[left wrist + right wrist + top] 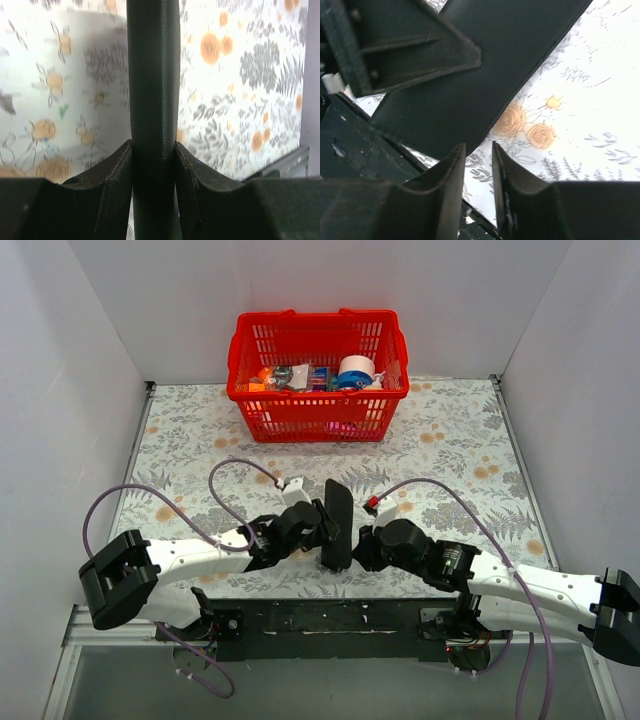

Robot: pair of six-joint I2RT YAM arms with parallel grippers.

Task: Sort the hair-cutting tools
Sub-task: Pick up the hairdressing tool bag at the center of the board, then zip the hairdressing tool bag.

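Observation:
A flat black pouch stands on edge between my two arms, near the front of the flowered table. My left gripper is shut on it; in the left wrist view the pouch fills the gap of that gripper, both fingers pressed against its sides. My right gripper sits just right of the pouch and is open. In the right wrist view nothing lies between its fingers, only tablecloth, with the pouch just beyond the tips. The hair-cutting tools are out of view.
A red plastic basket with assorted items, a tape roll among them, stands at the back centre. White walls close the table on three sides. The black base rail runs along the near edge.

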